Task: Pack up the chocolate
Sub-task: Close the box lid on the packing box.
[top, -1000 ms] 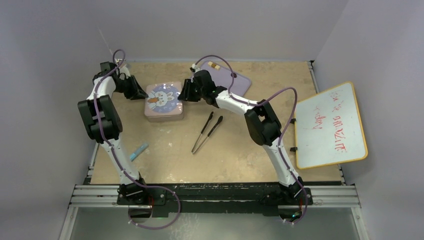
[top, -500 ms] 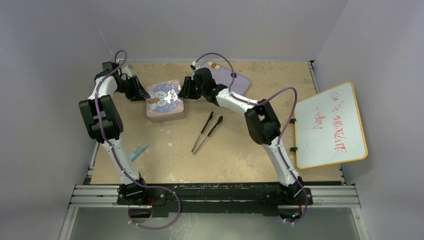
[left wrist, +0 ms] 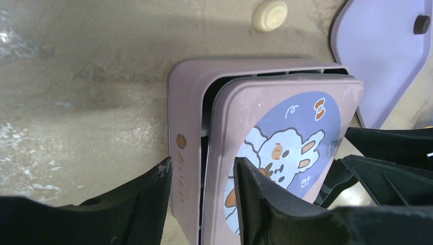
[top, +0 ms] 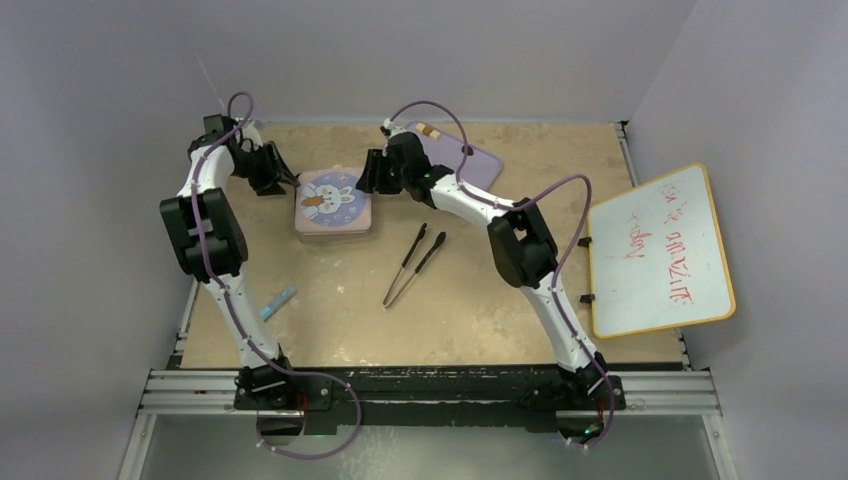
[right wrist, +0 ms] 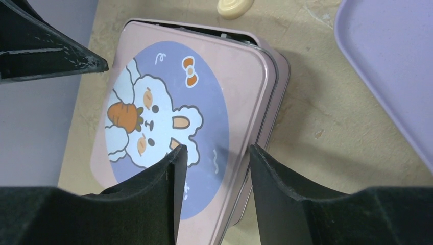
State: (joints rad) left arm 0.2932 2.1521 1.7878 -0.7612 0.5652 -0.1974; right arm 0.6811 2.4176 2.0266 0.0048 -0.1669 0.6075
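Note:
A pink tin [top: 333, 203] stands at the back left of the table. Its bunny lid [left wrist: 286, 153] lies skewed on the base [left wrist: 186, 102], with a dark gap along the left side. My left gripper [left wrist: 202, 163] is open, its jaws straddling the tin's left wall and the lid's edge. My right gripper [right wrist: 217, 149] is open too, straddling the lid's [right wrist: 173, 102] right edge. One cream-white round chocolate [left wrist: 269, 15] lies on the table just behind the tin. A dark chocolate piece [left wrist: 422, 23] sits on the lavender tray [top: 470, 160]. The tin's inside is hidden.
Black tweezers [top: 415, 263] lie mid-table, right of the tin. A small blue item [top: 277, 302] lies near the left arm. A whiteboard [top: 660, 250] leans at the right edge. Walls close in the back and the left.
The lid, held up and tilted before, now rests lower on the tin. Both grippers have opened.

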